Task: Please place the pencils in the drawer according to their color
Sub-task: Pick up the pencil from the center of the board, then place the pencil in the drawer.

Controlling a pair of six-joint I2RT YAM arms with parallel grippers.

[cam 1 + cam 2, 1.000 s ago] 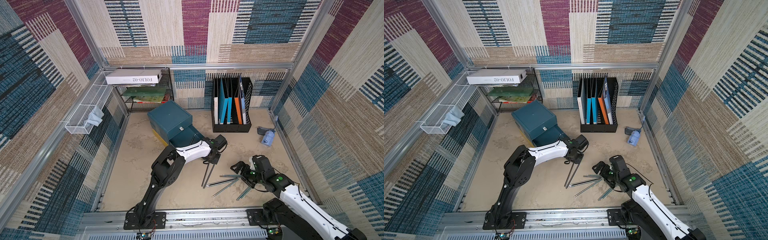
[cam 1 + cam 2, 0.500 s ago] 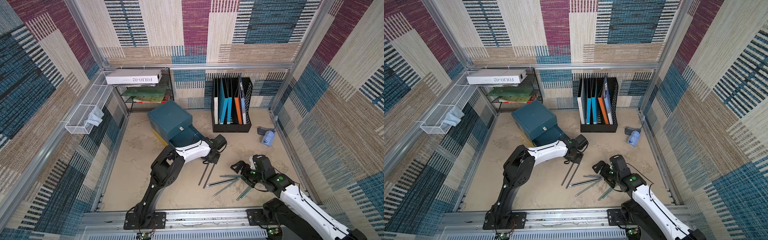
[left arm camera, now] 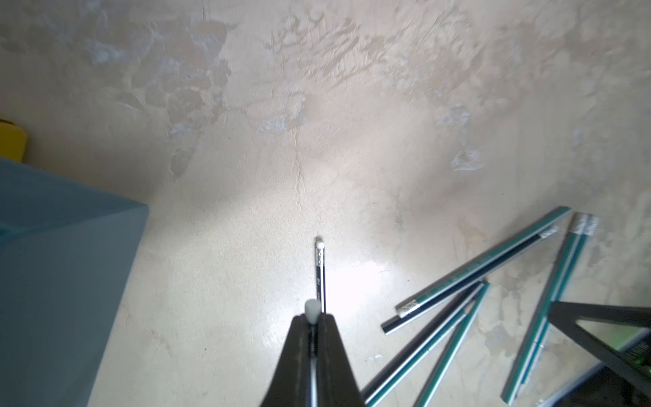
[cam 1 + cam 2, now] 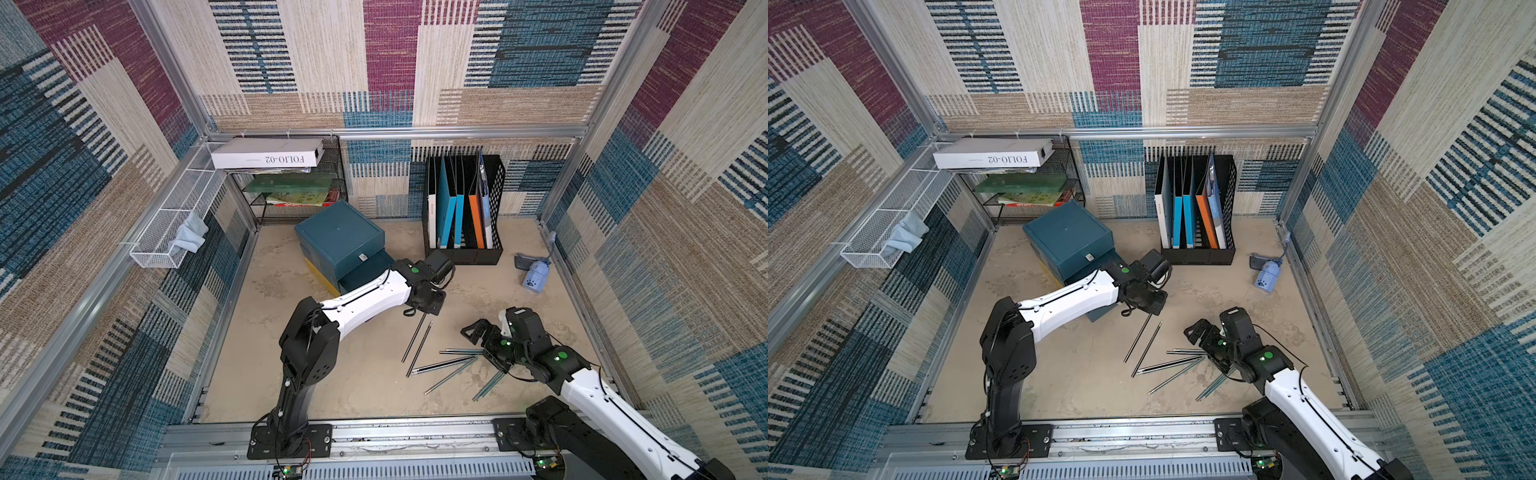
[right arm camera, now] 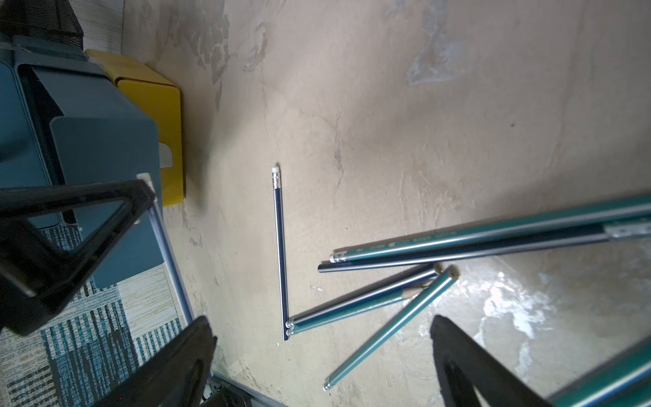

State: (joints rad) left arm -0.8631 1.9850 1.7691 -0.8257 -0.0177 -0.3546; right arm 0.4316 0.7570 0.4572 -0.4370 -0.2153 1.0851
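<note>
The sandy bench (image 4: 357,395) carries a black file rack (image 4: 494,208) at its far right. Left of the rack stands a teal cabinet (image 4: 338,239). One teal drawer (image 4: 370,269) is drawn out toward the near right and lies partly under the left arm.

The left claw (image 4: 428,306) hangs just near-right of that drawer, clamped tight on a dark pencil (image 3: 312,312). In the left wrist view the pencil's white rubber end pokes out past the tips. In both top views it slants from the claw toward the near side, and I cannot tell if its lower end touches the bench.

The right claw (image 4: 484,345) sits low at the near right with its jaws wide apart, holding nothing, above the loose pencils (image 4: 446,365). These lie flat on the bench between the two arms. They are teal ones and dark ones fanned out, some crossing or touching at their ends.

A second dark pencil (image 5: 280,253) lies flat just beside the held one, its near end touching the fan.
</note>
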